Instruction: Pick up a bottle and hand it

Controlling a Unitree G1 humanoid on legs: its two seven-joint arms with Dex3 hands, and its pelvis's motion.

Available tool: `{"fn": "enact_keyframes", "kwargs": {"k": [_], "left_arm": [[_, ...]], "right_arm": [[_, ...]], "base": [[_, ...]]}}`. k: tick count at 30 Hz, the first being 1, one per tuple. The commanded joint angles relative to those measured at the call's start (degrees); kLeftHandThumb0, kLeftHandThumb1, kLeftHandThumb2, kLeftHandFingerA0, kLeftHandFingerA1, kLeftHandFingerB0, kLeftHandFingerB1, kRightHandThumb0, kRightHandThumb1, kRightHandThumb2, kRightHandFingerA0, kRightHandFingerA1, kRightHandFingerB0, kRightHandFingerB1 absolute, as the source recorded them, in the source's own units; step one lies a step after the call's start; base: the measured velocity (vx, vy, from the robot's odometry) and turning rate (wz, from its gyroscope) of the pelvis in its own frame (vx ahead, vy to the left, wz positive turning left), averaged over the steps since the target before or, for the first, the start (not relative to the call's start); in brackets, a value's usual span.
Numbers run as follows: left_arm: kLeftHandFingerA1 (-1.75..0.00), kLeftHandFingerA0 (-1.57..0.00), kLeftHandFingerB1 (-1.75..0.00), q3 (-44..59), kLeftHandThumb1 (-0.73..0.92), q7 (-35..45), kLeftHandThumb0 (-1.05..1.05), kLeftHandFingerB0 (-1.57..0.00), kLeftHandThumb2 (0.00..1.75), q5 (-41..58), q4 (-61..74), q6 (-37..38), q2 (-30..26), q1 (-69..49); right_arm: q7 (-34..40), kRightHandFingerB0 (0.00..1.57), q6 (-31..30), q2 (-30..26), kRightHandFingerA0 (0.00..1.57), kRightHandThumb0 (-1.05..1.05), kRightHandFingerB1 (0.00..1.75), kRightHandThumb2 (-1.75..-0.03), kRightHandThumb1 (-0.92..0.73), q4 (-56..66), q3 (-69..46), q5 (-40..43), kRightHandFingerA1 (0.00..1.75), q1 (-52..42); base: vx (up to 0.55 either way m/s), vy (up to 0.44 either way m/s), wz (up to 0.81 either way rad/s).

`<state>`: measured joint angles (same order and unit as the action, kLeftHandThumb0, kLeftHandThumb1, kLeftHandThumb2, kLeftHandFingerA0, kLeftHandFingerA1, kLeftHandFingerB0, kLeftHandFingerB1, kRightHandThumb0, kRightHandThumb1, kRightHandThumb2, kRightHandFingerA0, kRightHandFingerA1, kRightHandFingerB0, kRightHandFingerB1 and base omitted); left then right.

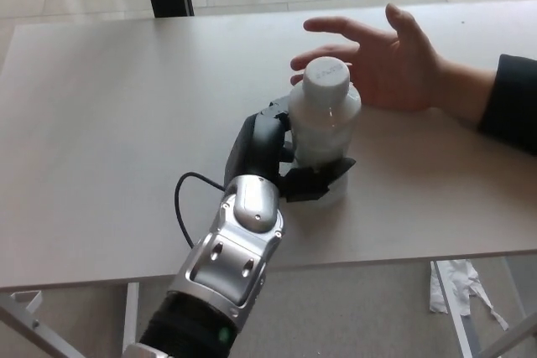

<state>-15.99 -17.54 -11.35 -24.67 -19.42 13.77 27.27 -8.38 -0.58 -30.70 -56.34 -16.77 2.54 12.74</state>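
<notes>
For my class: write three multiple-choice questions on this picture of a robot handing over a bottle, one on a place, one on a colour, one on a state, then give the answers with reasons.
1. Where is the person's hand?
A. beyond the bottle, over the table
B. under the table
C. on the robot's forearm

2. What colour is the bottle's cap?
A. red
B. white
C. green

3. What is the robot's left hand doing?
A. lying open on the table
B. gripping the bottle
C. holding a cloth

Answers:
1 A: the person's hand is held open just past the bottle, above the table.
2 B: the cap is white, like the bottle's body.
3 B: the left hand has its black fingers closed around the upright bottle's lower part.
</notes>
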Motion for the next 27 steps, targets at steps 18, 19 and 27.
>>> {"fn": "enact_keyframes", "kwargs": {"k": [18,19,27], "left_arm": [[-1.36,-0.82,-0.93,10.9,0.65,-9.7,-0.19,-0.76,0.78,-1.7,-13.6,3.8,-4.4,30.0],[-1.36,-0.94,-1.16,11.1,0.65,-9.8,-0.18,-0.82,0.84,-1.5,-15.3,5.0,-4.0,30.6],[-1.35,-0.79,-0.82,16.1,0.64,-13.2,-0.22,-0.71,0.79,2.2,-25.4,6.7,2.6,35.4]], "right_arm": [[-0.3,0.34,3.2,1.6,0.91,-0.62,0.53,-0.86,-0.46,2.5,1.8,0.1,1.16,2.0],[-0.1,0.39,2.5,1.9,0.90,-0.57,0.42,-0.59,-0.58,2.9,1.8,0.2,1.31,2.2],[1.0,0.40,1.7,3.1,0.87,-0.58,0.45,-0.59,-0.57,3.1,4.3,-0.9,1.37,3.9]], "base": [[0.00,0.000,0.00],[0.00,0.000,0.00],[0.00,0.000,0.00]]}}
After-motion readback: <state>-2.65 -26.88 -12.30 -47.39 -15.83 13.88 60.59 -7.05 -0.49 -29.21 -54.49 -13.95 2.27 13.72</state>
